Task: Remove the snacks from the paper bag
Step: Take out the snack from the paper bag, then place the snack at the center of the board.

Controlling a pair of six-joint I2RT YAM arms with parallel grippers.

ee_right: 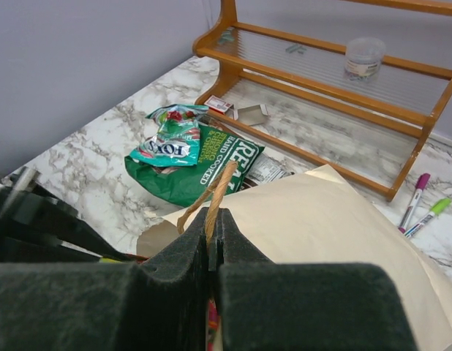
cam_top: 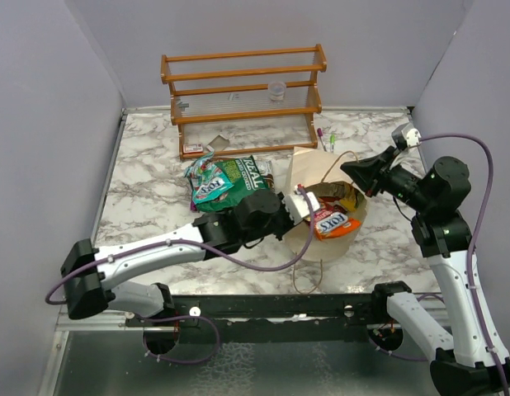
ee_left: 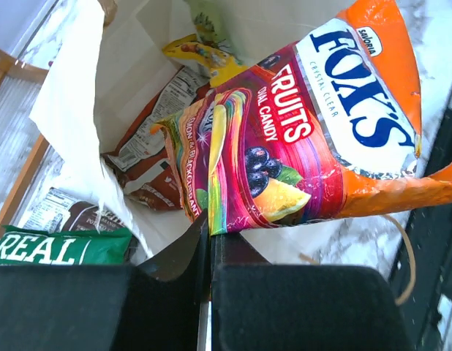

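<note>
Left gripper (ee_left: 210, 235) fills the bottom of its wrist view, black fingers pressed together on the lower edge of an orange-and-purple Fox's packet (ee_left: 306, 139), which lies at the mouth of the bag (ee_left: 80, 102). Deeper inside the bag, toward the upper left of that view, sit a brown-red packet (ee_left: 149, 150) and a yellow packet (ee_left: 200, 55). Right gripper (ee_right: 213, 219) takes up the bottom of its own view, fingers pinched shut on the bag's tan handle (ee_right: 220, 183). From above, the bag lies at the centre of the marble table (cam_top: 148, 190), the left gripper reaching in from the left and the right gripper from the right. Just left of the bag, out on the table, a dark green packet (cam_top: 248, 175) lies with a light green packet (cam_top: 207, 183) resting on its left part. A wooden rack (cam_top: 243, 91) stands at the top, two pens (cam_top: 325, 140) just beside its right end.
</note>
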